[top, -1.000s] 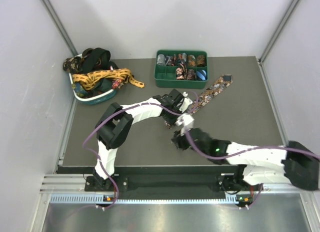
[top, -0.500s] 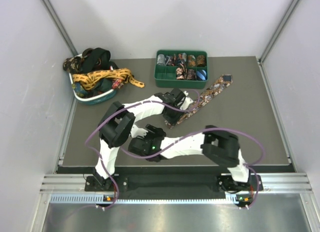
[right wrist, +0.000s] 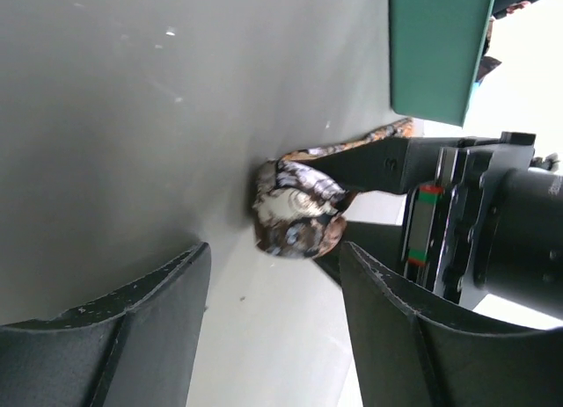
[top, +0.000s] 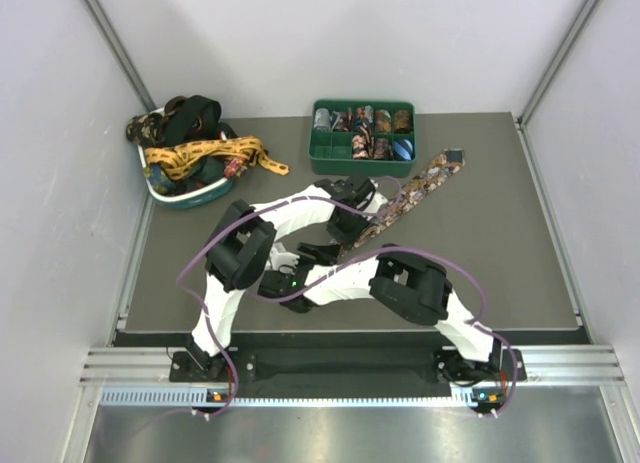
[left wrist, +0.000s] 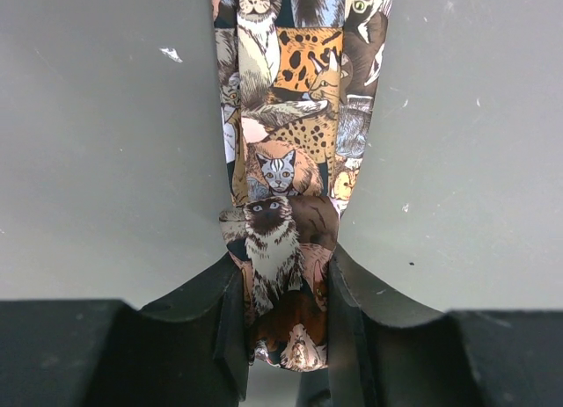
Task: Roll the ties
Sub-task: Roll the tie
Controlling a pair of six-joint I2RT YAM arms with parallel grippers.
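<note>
Bare dark grey table mat (top: 500,273) opens right of the brown cat-print necktie (top: 425,178). The 2 white robot arms (top: 330,281) block the middle; green compartment tray (top: 362,166) and teal basket (top: 190,198) the back.

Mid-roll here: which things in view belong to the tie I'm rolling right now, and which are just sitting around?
In the job:
- cat-print tie, its rolled end clamped in the left gripper
- right gripper, open, facing the roll

Lying about:
- tie pile in the basket
- rolled ties in the green tray
</note>
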